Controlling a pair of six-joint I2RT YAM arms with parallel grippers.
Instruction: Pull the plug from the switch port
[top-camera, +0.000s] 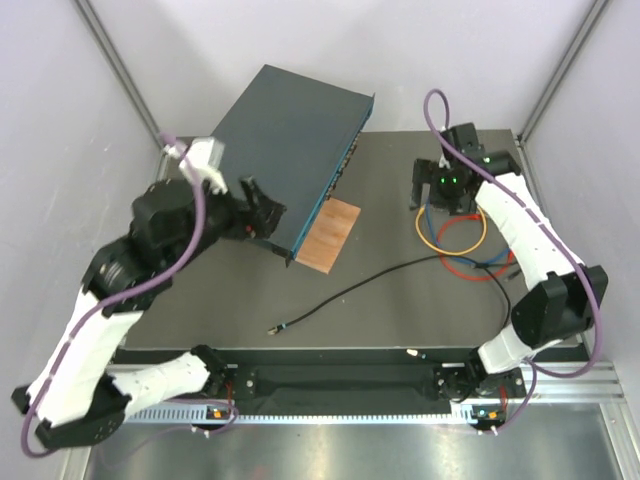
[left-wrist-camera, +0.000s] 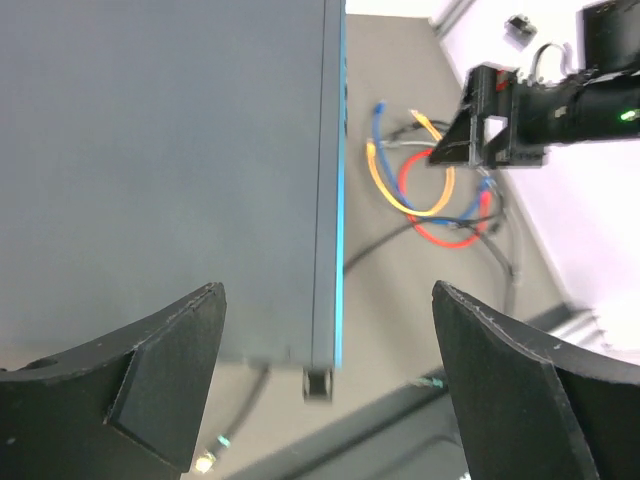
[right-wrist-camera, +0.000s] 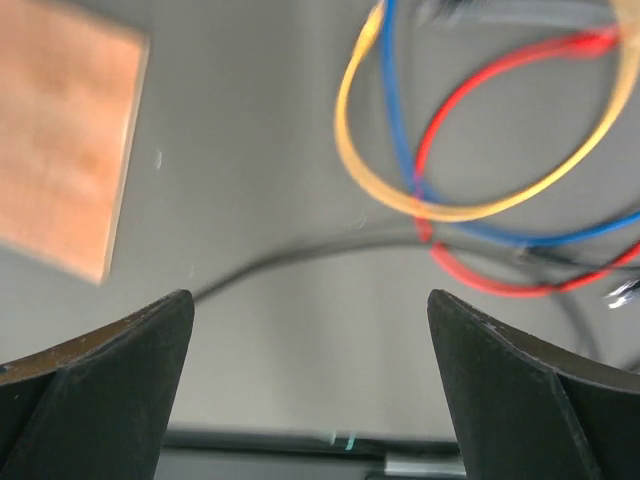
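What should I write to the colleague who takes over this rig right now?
Left end effector: open, at the near corner of the switch, not clamped on it.
Right end effector: open, empty, above the coloured cable loops.
Black cable lies on the mat; its plug is free, apart from the switch.
Done, it seems: no cable shows in the sockets.
Left: check the sockets closely, then pull the arms back.
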